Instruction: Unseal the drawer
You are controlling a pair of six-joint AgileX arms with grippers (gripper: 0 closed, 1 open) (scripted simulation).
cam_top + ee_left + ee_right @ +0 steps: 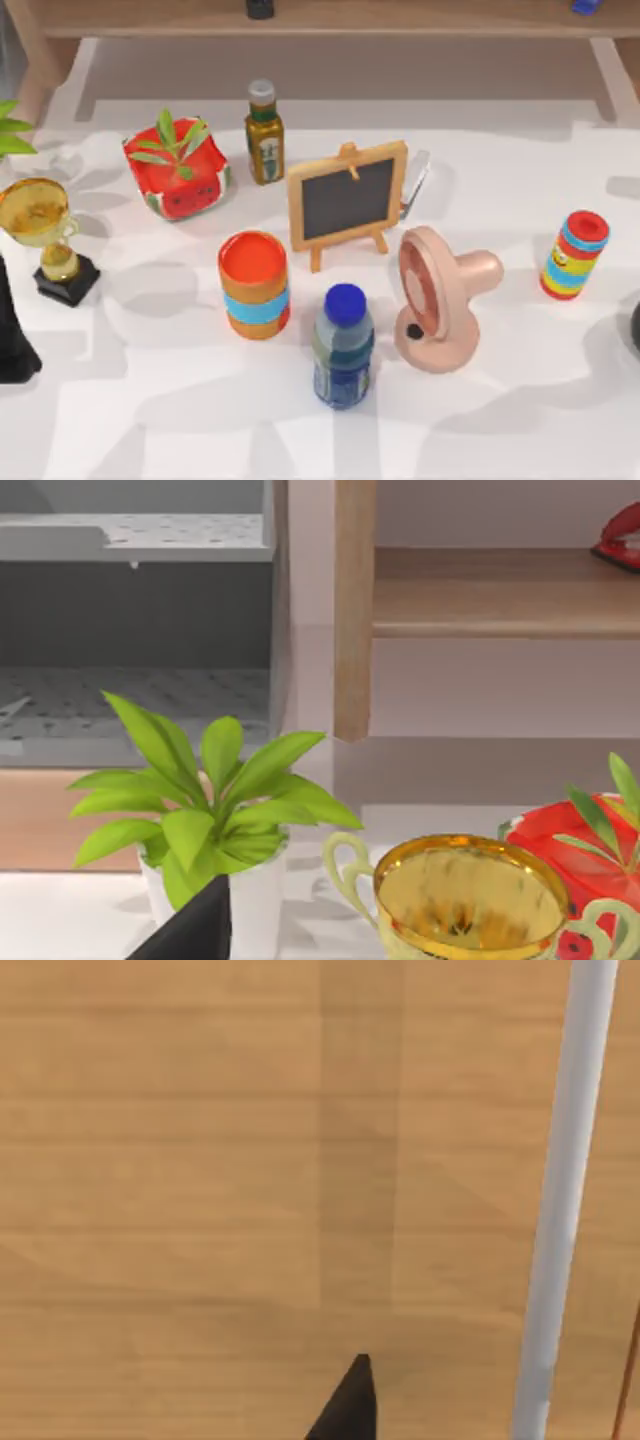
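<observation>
A: Where is the drawer?

B: The right wrist view looks flat onto a wooden front [200,1160] with a pale bar handle [565,1180] running across it. I take that for the drawer, closed as far as I can see. In the top view a wooden shelf unit [330,18] runs along the far edge of the surface [150,420].

A: And the right end effector [348,1400]?

B: One dark tip of it shows in front of that wood, beside the bar and apart from it. I cannot tell whether it is spread or closed.

A: The left one?

B: The left arm [12,340] stands at the surface's left edge. The left end effector [195,930] shows as a dark tip near a white-potted plant [205,810]. Again I cannot tell its state.

A: What stands nearest to it?

B: A gold trophy [45,235] on a black base is just beside the arm. Farther in is a red pot [178,170] with a leafy sprig, then a green bottle [264,135].

A: The middle?

B: A small chalkboard [348,195] stands upright on its easel. In front of it are an orange cup [255,285] with a blue band, a blue-capped bottle [343,345] and a pink fan [440,300]. A striped can [575,255] stands well apart at the right.
</observation>
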